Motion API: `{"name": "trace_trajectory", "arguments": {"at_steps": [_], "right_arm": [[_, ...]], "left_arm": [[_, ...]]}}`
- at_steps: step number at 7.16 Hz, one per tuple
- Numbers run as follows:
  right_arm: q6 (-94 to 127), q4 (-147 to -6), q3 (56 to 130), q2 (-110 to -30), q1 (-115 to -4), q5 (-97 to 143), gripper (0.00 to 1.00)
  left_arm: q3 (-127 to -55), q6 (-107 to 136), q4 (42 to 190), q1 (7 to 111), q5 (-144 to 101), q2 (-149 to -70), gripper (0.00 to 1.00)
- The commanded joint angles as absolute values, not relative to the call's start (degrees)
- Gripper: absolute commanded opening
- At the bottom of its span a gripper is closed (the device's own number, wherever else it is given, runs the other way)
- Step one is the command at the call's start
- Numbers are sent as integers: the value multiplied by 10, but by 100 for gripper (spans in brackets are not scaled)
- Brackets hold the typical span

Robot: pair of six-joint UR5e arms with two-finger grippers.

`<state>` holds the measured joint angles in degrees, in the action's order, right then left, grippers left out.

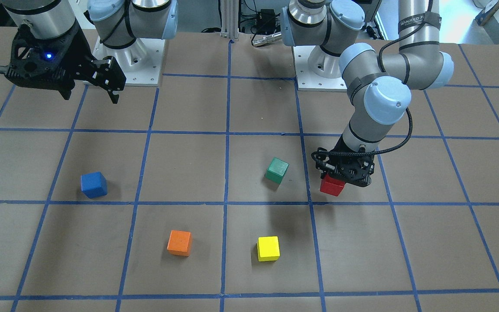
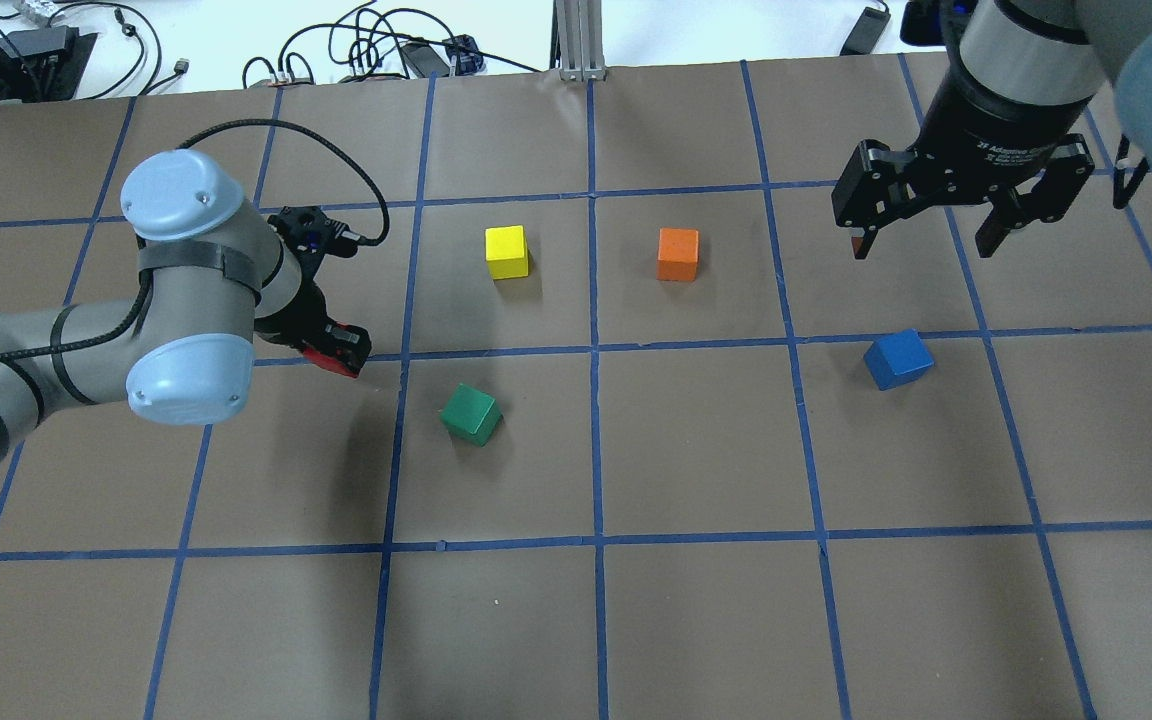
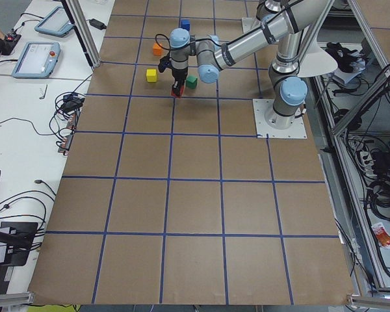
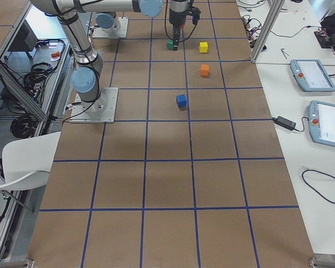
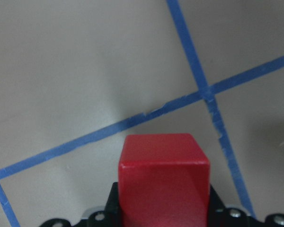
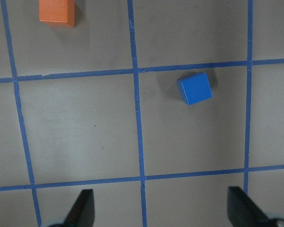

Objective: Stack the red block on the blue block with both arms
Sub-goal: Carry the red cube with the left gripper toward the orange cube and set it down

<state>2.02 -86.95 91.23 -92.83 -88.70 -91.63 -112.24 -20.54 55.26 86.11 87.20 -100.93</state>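
Your brown table [image 1: 189, 164], gridded with blue tape [image 1: 226, 173], carries loose coloured cubes. The red block [image 1: 332, 187] is clamped in the left pincer [image 1: 340, 177], low over the table and near the green block [image 1: 277, 170]. The blue block [image 1: 94, 184] rests well apart on the table's other half. Over that half, the right pincer [image 2: 924, 243] hangs high, its jaws spread wide and empty.

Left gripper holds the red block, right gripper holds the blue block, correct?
No: the left gripper holds the red block, but the blue block sits on the table; the right gripper is open and empty, as the overhead view shows.
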Motion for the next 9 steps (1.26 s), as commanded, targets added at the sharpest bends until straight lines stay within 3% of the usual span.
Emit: {"name": "trace_trajectory", "arguments": {"at_steps": [1, 5, 9], "right_arm": [[20, -868, 912, -928, -886, -917, 100], [20, -870, 912, -928, -886, -917, 100], [19, -868, 912, -928, -885, -917, 100]], "left_arm": [[-1060, -49, 587, 941, 853, -1033, 0], [-946, 190, 584, 1080, 860, -1141, 0], [-931, 228, 581, 1118, 891, -1198, 0]]}}
